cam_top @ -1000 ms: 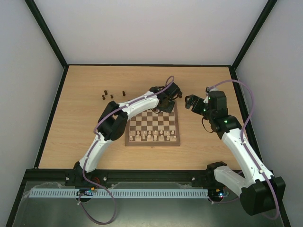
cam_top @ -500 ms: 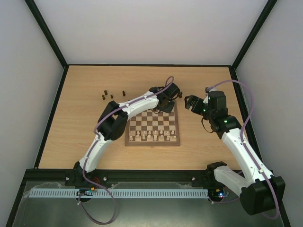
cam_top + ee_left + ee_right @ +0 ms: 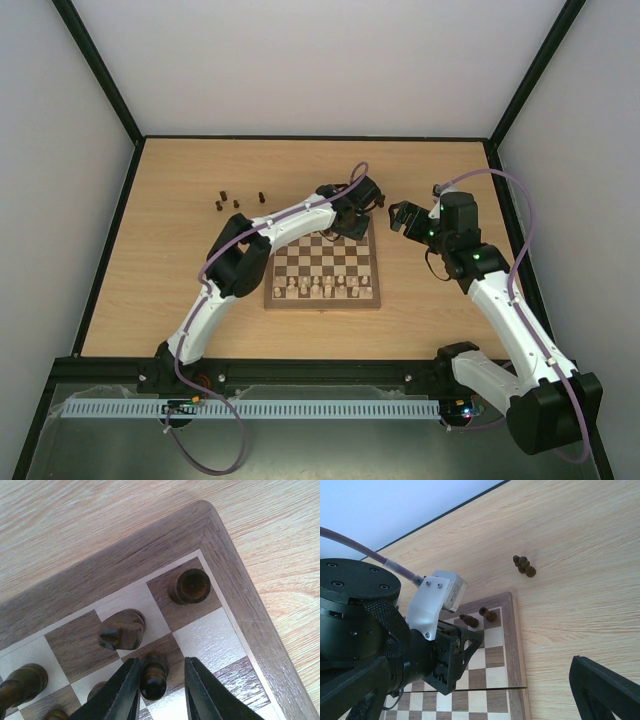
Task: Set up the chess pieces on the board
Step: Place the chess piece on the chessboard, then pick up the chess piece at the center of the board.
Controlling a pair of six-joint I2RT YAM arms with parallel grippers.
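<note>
Right now the left end effector (image 3: 159, 682) hangs low over the far right corner of the board (image 3: 125, 560). Its fingers (image 3: 200, 690) are apart and straddle a dark pawn (image 3: 153, 674). The pawn stands on a dark square, against one finger with a gap to the other. Behind it, a rook (image 3: 192, 586) fills the corner square and a knight (image 3: 121, 629) stands on the next one. A few more dark pieces (image 3: 236, 203) stand loose on the desk (image 3: 170, 280), well apart from the board. Pale pieces (image 3: 325, 290) line its near row. The right end effector (image 3: 403, 214) hovers over the desk beside the same corner, fingers apart, holding nothing.
</note>
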